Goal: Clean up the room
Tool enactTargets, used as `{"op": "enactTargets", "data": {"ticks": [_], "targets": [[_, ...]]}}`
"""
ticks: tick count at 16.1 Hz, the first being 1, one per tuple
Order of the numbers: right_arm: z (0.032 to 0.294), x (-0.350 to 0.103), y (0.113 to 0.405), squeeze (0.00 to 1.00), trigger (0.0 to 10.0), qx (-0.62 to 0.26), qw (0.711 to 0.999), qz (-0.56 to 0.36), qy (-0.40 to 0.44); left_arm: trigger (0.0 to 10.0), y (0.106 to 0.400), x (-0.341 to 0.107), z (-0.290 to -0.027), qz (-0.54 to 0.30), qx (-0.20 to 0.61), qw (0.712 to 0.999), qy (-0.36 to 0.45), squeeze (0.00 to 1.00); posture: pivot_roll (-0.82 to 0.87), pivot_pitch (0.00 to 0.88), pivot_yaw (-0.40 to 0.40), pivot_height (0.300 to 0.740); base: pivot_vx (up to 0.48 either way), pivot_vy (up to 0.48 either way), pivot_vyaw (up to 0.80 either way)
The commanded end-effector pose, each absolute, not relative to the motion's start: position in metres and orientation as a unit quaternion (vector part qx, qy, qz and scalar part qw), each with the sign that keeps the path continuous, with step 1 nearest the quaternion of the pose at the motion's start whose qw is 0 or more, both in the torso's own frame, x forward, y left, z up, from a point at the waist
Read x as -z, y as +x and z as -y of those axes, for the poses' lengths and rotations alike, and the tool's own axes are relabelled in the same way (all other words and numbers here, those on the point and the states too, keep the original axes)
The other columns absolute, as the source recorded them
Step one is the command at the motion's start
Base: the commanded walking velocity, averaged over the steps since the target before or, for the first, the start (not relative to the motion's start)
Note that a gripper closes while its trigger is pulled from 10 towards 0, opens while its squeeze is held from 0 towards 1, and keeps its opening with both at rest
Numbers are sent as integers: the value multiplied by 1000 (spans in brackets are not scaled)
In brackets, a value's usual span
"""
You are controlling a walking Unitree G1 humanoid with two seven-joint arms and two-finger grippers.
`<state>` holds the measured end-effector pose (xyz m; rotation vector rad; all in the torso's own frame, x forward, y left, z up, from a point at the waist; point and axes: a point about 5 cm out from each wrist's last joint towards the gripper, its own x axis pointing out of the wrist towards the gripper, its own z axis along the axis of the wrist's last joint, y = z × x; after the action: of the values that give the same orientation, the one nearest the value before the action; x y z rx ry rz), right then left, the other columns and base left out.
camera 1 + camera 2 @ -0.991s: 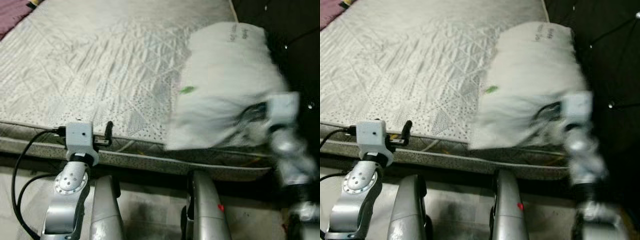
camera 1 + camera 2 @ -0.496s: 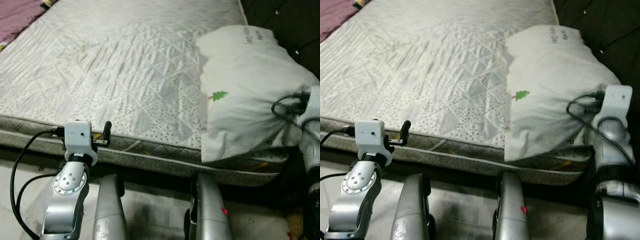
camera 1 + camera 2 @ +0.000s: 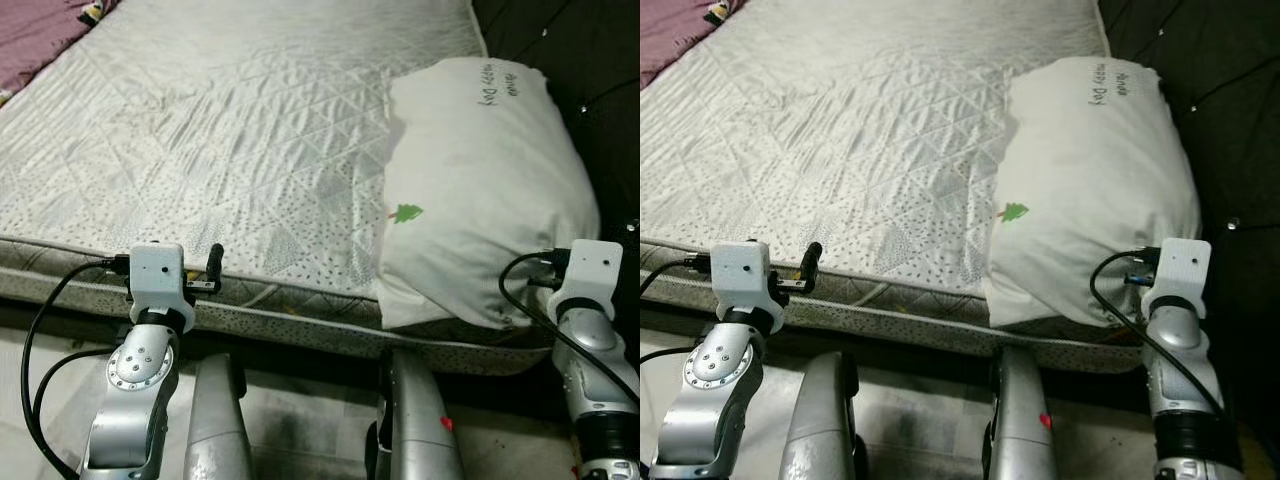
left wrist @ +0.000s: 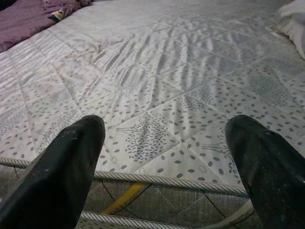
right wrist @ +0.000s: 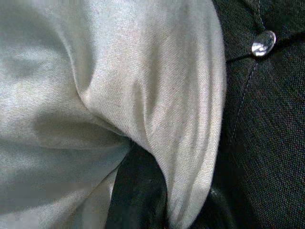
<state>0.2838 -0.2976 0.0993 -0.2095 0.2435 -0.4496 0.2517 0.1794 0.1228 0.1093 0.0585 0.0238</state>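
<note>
1. Nearest the camera, the robot's two silver legs stand on the pale floor (image 3: 300, 420) against the near side of the bed.
2. The left gripper (image 4: 164, 167) hangs at the near edge of the mattress (image 3: 230, 130). Its two black fingers (image 4: 62, 171) are spread wide with nothing between them, and they point across the bare quilted surface.
3. The mattress edge shows a corded seam and a grey patterned side band just under that gripper.
4. On the robot's right, the right gripper (image 5: 143, 191) is pushed into the near end of the white pillow (image 3: 480, 190). The wrist view shows a dark finger tucked in a fold of the pillow cloth, with fabric bunched around it, so the gripper grips the pillow at its near corner.
5. The right wrist block sits just beside the pillow's near right corner, with a black cable looping against the cloth.
6. The pillow lies on the right part of the mattress, lengthwise, its near end overhanging the mattress edge. It carries a small green tree mark (image 3: 406, 213) on its left side and dark grey lettering (image 3: 500, 82) near its far end.
7. Right of the pillow is a dark tufted headboard (image 3: 590, 90) with shiny buttons, touching the pillow's side.
8. Far off, at the left far corner, a purple blanket (image 3: 35, 35) lies on the mattress.
</note>
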Motion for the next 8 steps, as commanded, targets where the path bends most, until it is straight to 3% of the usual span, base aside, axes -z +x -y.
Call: {"op": "enactTargets", "data": {"ticks": [1, 2, 3, 8], "targets": [[295, -97, 281, 0, 0, 222, 962, -124, -100, 10000, 252, -121, -179, -32, -11, 998, 59, 0, 59, 57, -25, 536, 0, 0, 0], [292, -99, 284, 0, 4196, 219, 963, -124, -101, 10000, 253, -121, -179, -32, -11, 998, 59, 0, 60, 56, -26, 536, 0, 0, 0], [292, -105, 295, 0, 10000, 213, 965, -114, -98, 10000, 254, -122, -179, -30, -13, 998, 58, 0, 65, 51, -28, 536, 0, 0, 0], [327, -149, 328, 0, 10000, 264, 958, -72, -85, 10000, 255, -123, -183, -28, -19, 998, 61, 0, 80, 30, -31, 536, 0, 0, 0]]}}
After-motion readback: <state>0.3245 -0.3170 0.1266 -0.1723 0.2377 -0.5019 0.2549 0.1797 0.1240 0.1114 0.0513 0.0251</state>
